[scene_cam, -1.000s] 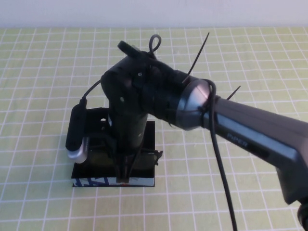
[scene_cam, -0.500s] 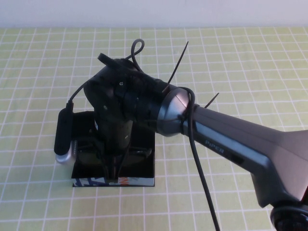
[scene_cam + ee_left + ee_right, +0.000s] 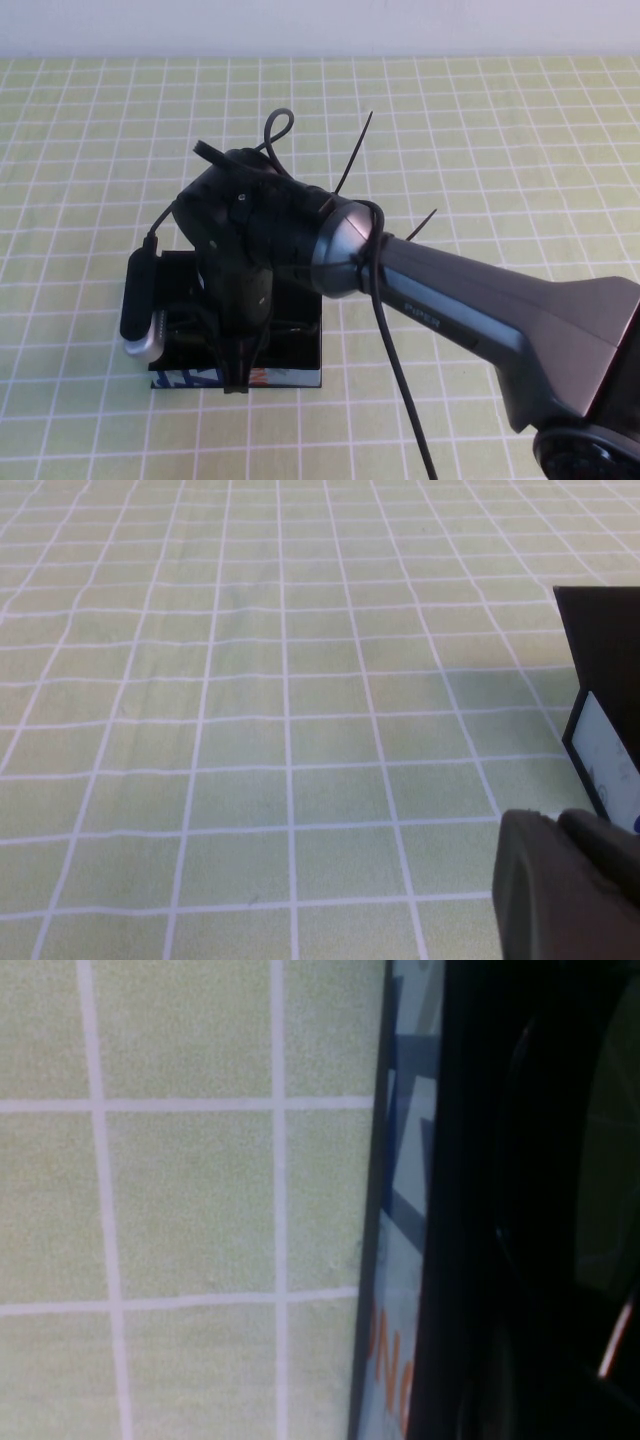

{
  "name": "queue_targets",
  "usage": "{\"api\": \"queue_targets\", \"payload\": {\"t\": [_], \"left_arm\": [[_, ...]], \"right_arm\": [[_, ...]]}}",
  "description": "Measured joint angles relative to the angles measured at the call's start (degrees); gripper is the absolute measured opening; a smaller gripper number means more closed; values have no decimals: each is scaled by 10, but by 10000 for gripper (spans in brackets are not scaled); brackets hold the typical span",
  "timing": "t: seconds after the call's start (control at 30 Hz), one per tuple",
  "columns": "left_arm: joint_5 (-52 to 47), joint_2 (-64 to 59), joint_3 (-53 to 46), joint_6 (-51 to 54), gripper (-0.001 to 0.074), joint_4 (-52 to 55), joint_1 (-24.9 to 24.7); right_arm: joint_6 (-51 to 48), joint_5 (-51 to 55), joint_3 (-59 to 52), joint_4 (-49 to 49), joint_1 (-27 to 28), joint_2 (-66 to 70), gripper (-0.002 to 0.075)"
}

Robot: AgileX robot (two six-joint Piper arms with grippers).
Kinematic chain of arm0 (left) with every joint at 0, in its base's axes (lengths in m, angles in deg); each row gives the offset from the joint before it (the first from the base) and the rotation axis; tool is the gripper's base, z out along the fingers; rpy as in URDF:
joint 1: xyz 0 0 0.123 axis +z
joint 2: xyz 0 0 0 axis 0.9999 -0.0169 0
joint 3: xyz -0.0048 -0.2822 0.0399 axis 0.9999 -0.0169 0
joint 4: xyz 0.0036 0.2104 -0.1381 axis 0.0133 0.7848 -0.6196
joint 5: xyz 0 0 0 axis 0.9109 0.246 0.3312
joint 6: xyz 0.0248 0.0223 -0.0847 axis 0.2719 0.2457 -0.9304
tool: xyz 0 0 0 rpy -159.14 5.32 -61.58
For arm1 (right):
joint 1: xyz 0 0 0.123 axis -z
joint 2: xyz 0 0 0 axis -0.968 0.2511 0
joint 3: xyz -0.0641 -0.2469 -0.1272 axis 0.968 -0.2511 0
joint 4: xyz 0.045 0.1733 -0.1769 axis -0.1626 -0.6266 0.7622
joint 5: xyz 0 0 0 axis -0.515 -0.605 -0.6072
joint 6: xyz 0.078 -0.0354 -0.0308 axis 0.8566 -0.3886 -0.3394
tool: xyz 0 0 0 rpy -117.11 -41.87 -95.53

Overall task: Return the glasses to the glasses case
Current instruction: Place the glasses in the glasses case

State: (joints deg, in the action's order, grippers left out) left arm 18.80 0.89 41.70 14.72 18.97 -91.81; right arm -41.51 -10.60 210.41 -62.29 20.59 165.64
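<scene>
Counter: covered in a green cloth with a white grid.
Glasses case: open, lying toward the near-left part of the counter, patterned front side facing the near edge; same spot as a second ago.
Pattern: blue, white and orange strip along the case front, seen close in the right wrist view.
Glasses: lying inside the case, mostly hidden under the arm; only a dark frame part visible by the right side of the case. A lens edge visible in the right wrist view.
Right claw: pointing down at the front edge of the case, tips right at the patterned strip; fingers too hidden against the black case to tell whether clenched or released.
Right arm: reaching from the near-right corner across to the case; shifted left and lower compared with a second ago, wrist now further over the left half of the case.
Wrist camera: black and silver, beside the left end of the case; moved slightly nearer since half a second ago.
Left claw: low over bare cloth, only a dark part visible, shut; case corner near it.
</scene>
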Motion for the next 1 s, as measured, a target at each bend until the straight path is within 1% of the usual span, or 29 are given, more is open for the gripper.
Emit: {"api": "queue_targets", "payload": {"t": [0.5, 1.0], "left_arm": [[0, 0, 0, 0, -1, 1, 0], [0, 0, 0, 0, -1, 1, 0]], "right_arm": [[-22, 0, 2, 6, 0, 3, 65], [-24, 0, 2, 2, 0, 15, 64]]}}
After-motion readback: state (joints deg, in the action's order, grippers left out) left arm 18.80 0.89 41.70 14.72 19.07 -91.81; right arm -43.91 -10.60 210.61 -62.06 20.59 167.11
